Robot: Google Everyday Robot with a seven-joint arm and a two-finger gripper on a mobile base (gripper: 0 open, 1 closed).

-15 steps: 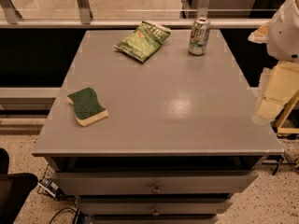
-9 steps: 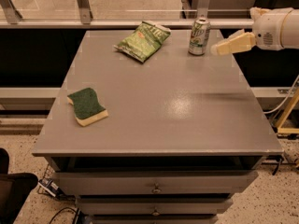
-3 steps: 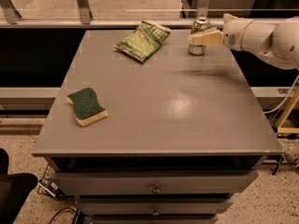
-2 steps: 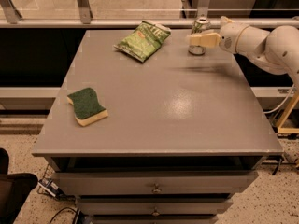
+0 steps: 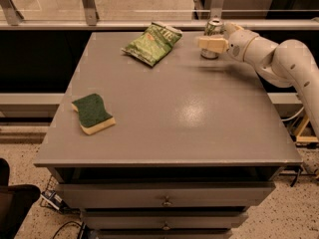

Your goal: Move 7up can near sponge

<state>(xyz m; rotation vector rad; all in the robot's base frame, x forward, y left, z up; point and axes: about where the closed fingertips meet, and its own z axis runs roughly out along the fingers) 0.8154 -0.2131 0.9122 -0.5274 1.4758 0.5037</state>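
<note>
In the camera view, the can point(image 5: 214, 27) stands upright, well apart from the sponge point(image 5: 93, 113), far behind it and to its right. The gripper point(image 5: 209, 43) is against the can's front, but I cannot tell whether it has clamped on. I judge this the grasp step: the next move calls for a sure hold, then a carry to just beside the sponge.

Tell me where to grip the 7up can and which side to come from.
Grip the 7up can across its round side wall at mid-height, coming level from the table's right edge. It stands upright near the far edge, the snack bag lies to its left, and the gripper is at the can on that right side.
</note>
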